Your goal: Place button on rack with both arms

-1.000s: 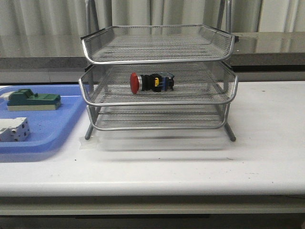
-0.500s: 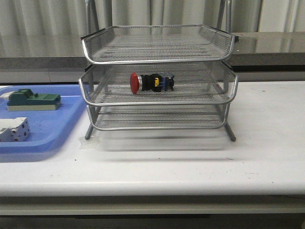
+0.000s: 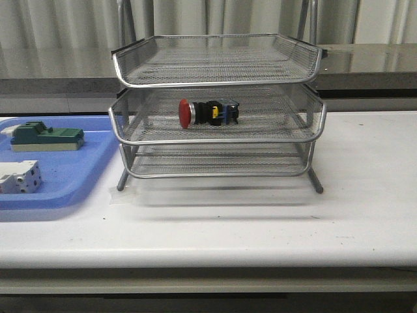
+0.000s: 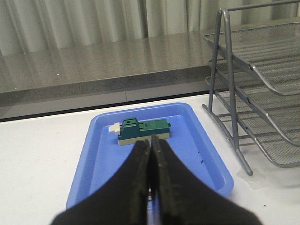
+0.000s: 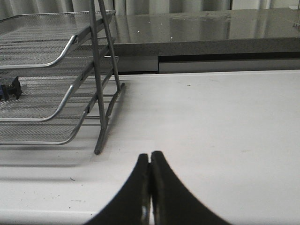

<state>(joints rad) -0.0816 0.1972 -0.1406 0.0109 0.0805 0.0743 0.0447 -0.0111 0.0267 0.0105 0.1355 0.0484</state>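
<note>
The button [image 3: 207,112], red head to the left and black body with yellow and blue bits, lies on its side in the middle tier of the silver wire rack [image 3: 218,140]. Its black end shows at the edge of the right wrist view [image 5: 9,89]. Neither arm appears in the front view. My left gripper [image 4: 150,140] is shut and empty, hanging over the blue tray [image 4: 206,154]. My right gripper [image 5: 150,155] is shut and empty above the bare white table, to the right of the rack [image 5: 101,93].
A flat blue tray [image 3: 85,176] left of the rack holds a green block [image 3: 47,137] [image 4: 143,131] and a white terminal block [image 3: 19,177]. A grey counter ledge [image 3: 365,72] runs behind the table. The table's front edge [image 3: 208,261] is close.
</note>
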